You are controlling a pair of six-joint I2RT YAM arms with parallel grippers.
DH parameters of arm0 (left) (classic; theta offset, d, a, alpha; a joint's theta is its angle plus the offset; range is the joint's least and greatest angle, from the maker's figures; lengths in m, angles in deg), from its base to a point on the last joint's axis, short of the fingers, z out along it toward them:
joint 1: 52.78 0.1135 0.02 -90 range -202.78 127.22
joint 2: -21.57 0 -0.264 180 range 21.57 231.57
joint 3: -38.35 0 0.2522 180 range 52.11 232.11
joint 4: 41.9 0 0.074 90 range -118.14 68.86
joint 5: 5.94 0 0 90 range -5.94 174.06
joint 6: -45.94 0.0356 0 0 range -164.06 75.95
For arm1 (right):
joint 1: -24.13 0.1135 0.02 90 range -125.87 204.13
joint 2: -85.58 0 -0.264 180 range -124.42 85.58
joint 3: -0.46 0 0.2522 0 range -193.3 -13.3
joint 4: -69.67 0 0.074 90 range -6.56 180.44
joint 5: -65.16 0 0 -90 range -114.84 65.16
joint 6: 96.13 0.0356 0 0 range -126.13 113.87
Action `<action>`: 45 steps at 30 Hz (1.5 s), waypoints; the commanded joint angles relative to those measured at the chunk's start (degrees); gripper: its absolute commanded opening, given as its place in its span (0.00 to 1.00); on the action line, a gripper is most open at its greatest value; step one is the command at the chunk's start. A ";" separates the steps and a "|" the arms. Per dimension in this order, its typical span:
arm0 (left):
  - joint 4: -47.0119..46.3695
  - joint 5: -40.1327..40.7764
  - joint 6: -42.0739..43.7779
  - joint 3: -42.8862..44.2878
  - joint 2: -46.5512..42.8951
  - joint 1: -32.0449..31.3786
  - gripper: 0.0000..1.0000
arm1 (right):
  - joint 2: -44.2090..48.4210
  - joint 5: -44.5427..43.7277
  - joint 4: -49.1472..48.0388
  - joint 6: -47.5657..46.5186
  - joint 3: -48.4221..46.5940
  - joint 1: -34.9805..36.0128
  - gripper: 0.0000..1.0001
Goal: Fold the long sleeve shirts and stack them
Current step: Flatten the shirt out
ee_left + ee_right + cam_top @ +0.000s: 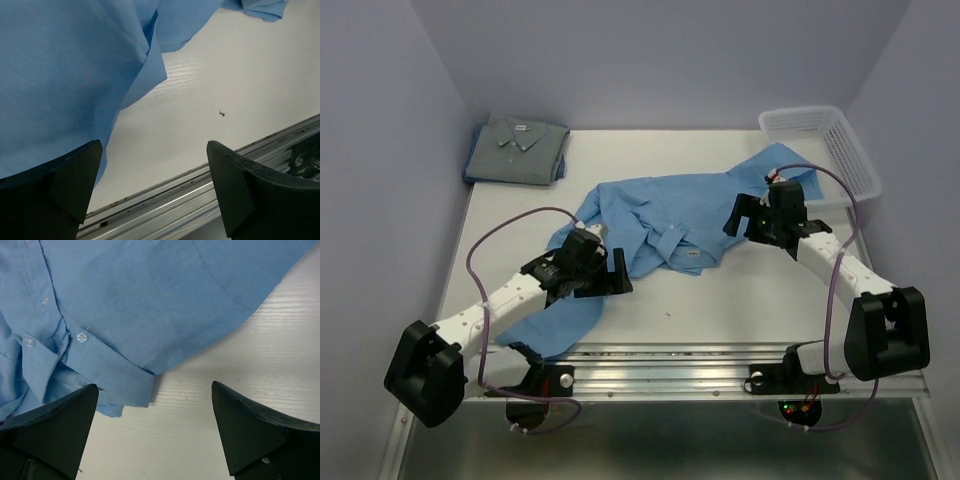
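Note:
The light sky-blue shirt [665, 215] lies spread and rumpled across the middle of the white table, one part trailing to the near left edge. The grey-blue shirt [517, 150] lies folded at the far left corner, collar and white label up. My left gripper [612, 276] is open and empty, just above the table beside the blue cloth [65, 75]. My right gripper [742, 215] is open and empty over the shirt's right side; its view shows a buttoned cuff [107, 372] and hem just ahead of the fingers.
A white plastic mesh basket [820, 140] stands at the far right corner. The table's metal front rail [200, 190] runs close under the left gripper. Purple walls close in the back and sides.

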 commanded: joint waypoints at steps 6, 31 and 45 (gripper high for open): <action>3.22 13.85 -4.65 2.84 13.93 -2.64 0.92 | -6.78 9.44 -8.46 6.09 1.83 -0.51 1.00; 17.81 40.45 -4.82 28.58 -1.16 -2.81 0.00 | -5.75 9.39 -25.44 7.87 -4.30 2.66 0.01; -8.53 33.58 14.75 45.64 -22.79 -2.81 0.00 | 19.75 1.99 -16.82 -7.51 -32.07 2.66 0.01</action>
